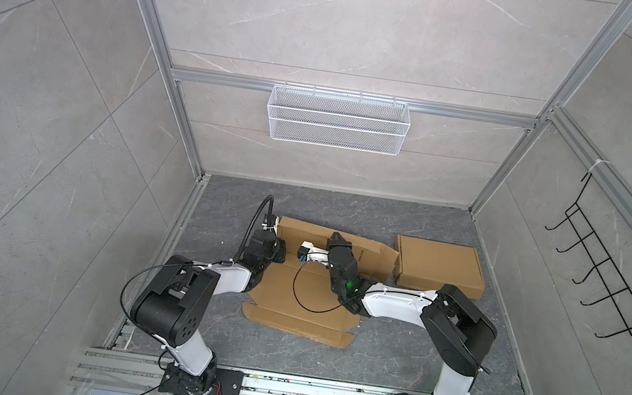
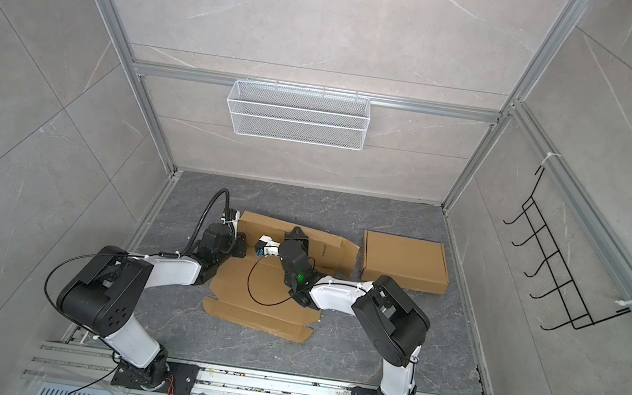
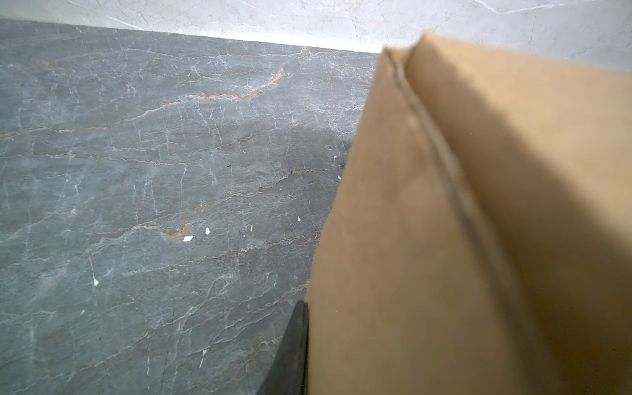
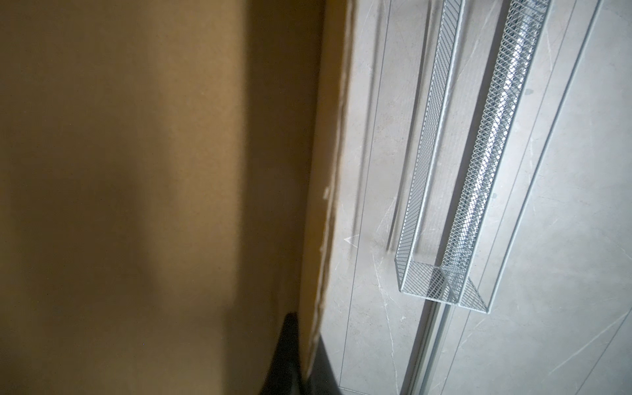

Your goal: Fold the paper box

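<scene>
On the top edge of the box (image 1: 301, 232), where its back panel stands raised, the right pincer (image 1: 336, 238) is pressed together on the cardboard. Its wrist view shows that edge running between the two black fingers (image 4: 290, 342). At the panel's left end sits the left pincer (image 1: 280, 251). One finger (image 3: 290, 352) lies against the outer face of a side flap and the other is hidden behind the cardboard, so I cannot tell whether it pinches. The rest of the box lies flat mid-tabletop (image 1: 411, 346), front flaps spread toward the arm bases. Just to its right lies a closed box (image 1: 440, 270). A basket (image 1: 338, 119) hangs on the back wall and a hook rack (image 1: 608, 286) on the right wall.
</scene>
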Motion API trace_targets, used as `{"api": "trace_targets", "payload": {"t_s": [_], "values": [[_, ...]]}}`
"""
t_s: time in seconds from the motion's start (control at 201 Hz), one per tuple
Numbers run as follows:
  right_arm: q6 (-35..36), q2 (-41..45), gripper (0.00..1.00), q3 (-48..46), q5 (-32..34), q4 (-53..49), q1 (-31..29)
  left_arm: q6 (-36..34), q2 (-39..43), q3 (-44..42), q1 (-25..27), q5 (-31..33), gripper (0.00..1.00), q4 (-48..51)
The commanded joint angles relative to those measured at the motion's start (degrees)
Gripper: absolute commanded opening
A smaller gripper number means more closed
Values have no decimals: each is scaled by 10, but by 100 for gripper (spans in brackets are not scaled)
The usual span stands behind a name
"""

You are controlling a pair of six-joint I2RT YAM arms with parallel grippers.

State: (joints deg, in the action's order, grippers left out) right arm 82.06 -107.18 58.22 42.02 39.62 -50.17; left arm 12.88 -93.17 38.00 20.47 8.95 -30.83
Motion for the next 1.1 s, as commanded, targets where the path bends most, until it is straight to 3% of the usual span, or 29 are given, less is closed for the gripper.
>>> {"api": "trace_targets", "payload": {"t_s": [0.0,0.129,0.329,0.398,0.652,0.911,0.971,1.09], "values": [[-8,-6,0,8,-6,-38,-4,-21,24,21,-8,17,27,30],[-11,-6,0,5,-6,-38,-4,-46,61,29,-13,-2,37,64],[-14,-9,0,4,-7,-41,-6,-66,64,71,-15,-15,37,85],[-15,-8,0,5,-7,-42,-6,-69,59,79,-15,-14,34,82],[-14,-11,0,12,-7,-44,-9,-61,36,84,-15,-16,6,71],[-37,-5,0,34,1,-62,-10,-73,52,67,-15,-4,3,60],[-87,13,10,53,-6,-126,-10,-78,63,61,-15,4,2,61],[-225,54,38,100,-58,-284,-9,-80,90,44,-15,32,1,62]]}}
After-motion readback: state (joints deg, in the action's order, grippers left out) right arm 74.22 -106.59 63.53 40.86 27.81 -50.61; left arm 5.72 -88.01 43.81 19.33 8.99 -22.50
